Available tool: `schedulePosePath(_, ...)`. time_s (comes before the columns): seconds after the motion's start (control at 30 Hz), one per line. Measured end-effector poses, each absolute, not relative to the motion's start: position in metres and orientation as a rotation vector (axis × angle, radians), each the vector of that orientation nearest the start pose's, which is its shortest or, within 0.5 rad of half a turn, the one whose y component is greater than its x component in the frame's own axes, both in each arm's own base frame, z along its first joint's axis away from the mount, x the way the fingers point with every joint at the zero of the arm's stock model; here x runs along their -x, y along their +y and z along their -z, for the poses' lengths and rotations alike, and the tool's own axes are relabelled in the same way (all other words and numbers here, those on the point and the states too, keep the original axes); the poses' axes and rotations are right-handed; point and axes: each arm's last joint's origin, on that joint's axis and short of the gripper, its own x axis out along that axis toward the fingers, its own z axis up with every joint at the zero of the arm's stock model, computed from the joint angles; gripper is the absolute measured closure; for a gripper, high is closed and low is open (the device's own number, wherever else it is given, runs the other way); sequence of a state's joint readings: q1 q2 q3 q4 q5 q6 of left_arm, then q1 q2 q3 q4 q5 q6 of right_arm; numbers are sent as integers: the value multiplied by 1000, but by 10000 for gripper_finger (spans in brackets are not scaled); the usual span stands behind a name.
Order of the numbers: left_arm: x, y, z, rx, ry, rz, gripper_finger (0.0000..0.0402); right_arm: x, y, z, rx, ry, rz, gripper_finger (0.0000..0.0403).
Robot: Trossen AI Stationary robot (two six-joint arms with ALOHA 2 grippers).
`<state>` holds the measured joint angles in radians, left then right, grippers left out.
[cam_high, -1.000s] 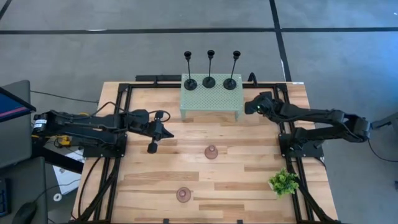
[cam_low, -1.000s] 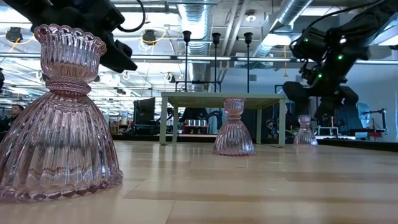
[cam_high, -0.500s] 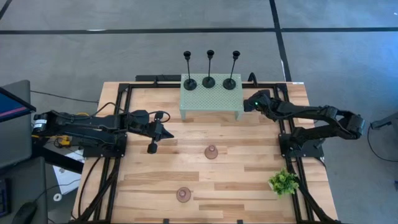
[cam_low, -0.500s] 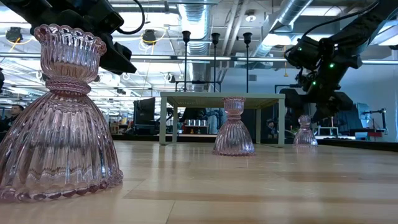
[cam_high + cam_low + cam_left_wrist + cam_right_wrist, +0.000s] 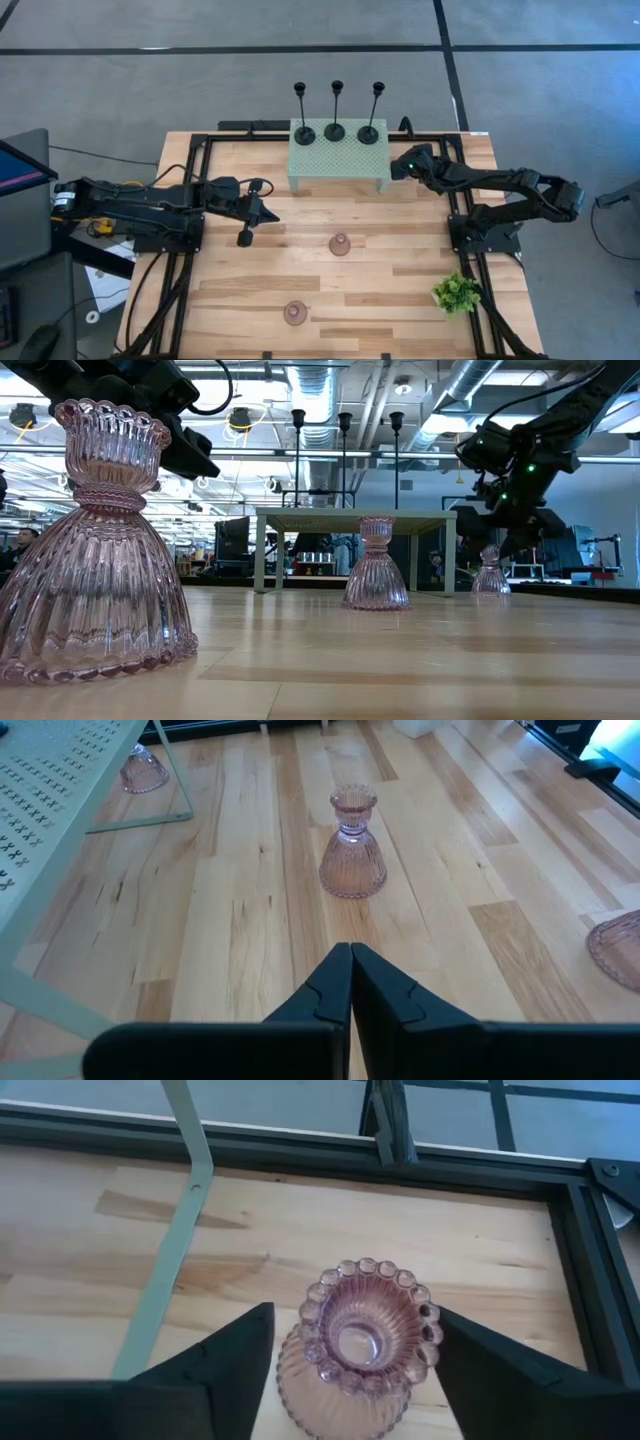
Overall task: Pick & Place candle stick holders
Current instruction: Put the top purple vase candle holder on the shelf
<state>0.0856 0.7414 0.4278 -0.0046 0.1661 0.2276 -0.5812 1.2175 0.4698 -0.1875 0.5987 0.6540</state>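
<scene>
Three slim black candle stick holders (image 5: 335, 130) stand by their round bases on the mint-green mesh shelf (image 5: 340, 160). Three pink glass holders stand on the table. One is mid-table (image 5: 340, 245). Another is toward the near edge (image 5: 294, 313). The third (image 5: 355, 1350) is by the shelf's right end. My right gripper (image 5: 398, 170) is open there, slanting down, one finger on either side of this third holder's beaded rim, with a gap on one side only. My left gripper (image 5: 350, 955) is shut, held above the table's left half, pointing at the mid-table holder (image 5: 352, 845).
A small green plant (image 5: 457, 292) stands near the table's right near corner. A black frame (image 5: 590, 1280) runs along the table's edges close to the right gripper. The shelf's leg (image 5: 170, 1250) stands just beside the third holder. Bare wood lies between the two nearer pink holders.
My right gripper has come a little down and toward the shelf's right end, over the third pink holder, then stopped; its fingers stay open. The left arm has kept still.
</scene>
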Motion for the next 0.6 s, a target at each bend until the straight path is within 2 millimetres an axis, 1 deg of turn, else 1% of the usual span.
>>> schedulePosePath(0.1, -168, 10, -234, -186, 300, 115, 395, -160, -125, -154, -520, 605, 1371, 181)
schedulePosePath(0.37, -168, 10, -234, -186, 300, 115, 393, -159, -124, -154, -508, 629, 1371, 283)
schedulePosePath(0.6, -168, 10, -234, -186, 299, 115, 396, -149, -118, -162, -485, 672, 1364, 285)
